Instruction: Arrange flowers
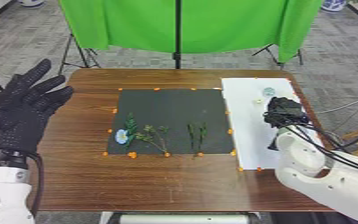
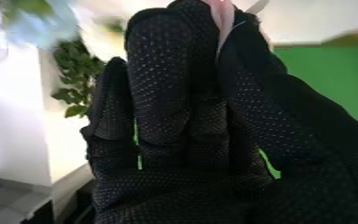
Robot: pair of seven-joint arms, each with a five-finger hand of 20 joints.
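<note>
The right hand is over the white sheet at the right of the head view, its arm reaching in from the lower right corner. In the right wrist view its fingers are together and extended, with the thumb closing against them near the tips. Between thumb and fingers it pinches a pale pink petal-like piece; how much of that piece lies behind the glove cannot be told.

Past the fingers in the same view are a blurred pale blue flower and a leafy green sprig, both apart from the grip.

On the white sheet in the head view, a pale blue-green bloom and a small whitish flower lie near the right hand. At centre-left, the dark mat carries a blue flower with green leaves, a branching green sprig beside it, and two thin green stems.

The left hand is raised at the left edge of the head view, open, fingers spread, holding nothing.
</note>
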